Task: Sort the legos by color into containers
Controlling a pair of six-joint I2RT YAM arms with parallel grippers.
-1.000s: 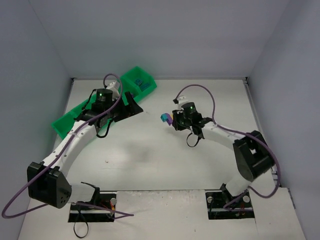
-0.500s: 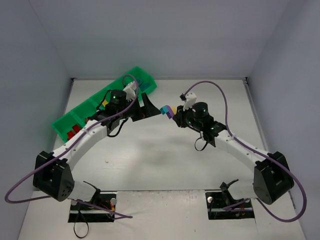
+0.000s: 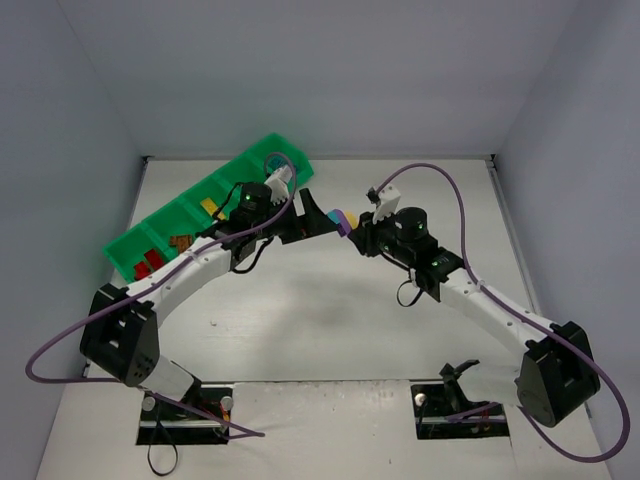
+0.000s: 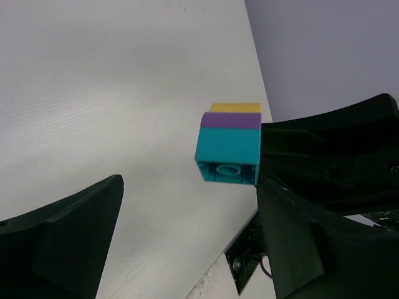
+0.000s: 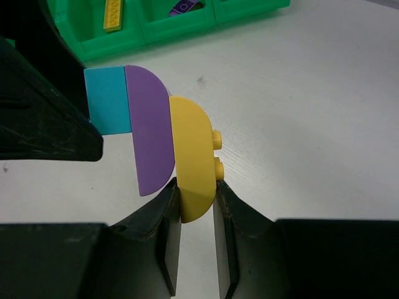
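Teal end of right pincer's stack sits within gaping left pincer.

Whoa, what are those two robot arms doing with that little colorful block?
The right gripper is pinching a small stack of legos by its yellow piece, with purple and teal pieces stuck on. The left gripper is open right at the teal end, probably about to pull that piece off. Behind them, the green tray already has some bricks in it.
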